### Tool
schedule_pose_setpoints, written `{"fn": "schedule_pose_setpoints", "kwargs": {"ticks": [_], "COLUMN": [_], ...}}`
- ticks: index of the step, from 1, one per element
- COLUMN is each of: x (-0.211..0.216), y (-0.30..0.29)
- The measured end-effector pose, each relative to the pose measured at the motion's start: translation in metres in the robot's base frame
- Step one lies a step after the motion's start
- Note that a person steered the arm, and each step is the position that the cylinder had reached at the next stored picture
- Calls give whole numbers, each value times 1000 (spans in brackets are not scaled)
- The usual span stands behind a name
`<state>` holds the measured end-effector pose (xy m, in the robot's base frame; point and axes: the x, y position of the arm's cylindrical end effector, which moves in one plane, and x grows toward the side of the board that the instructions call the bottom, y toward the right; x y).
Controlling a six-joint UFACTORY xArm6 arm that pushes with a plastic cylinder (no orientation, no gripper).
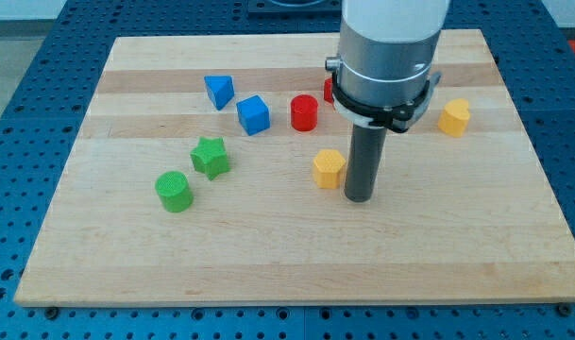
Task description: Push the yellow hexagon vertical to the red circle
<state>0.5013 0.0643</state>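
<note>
Standing just to the view's right of the yellow hexagon, my tip sits near the middle of the counter, almost touching that block; contact cannot be confirmed. The arm carries no fingers, only the rod, so there is no open or closed state to report. The red circle lies toward the counter's top edge, slightly to the view's left of the hexagon. Judgement: the approach step is in hand. The next move calls for a short leftward nudge to line the hexagon up vertically beneath the circle.
</note>
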Motion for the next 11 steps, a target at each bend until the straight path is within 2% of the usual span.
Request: {"fn": "schedule_pose_setpoints", "kwargs": {"ticks": [4,5,11], "x": [-8,-25,-27], "y": [4,4,-23]}}
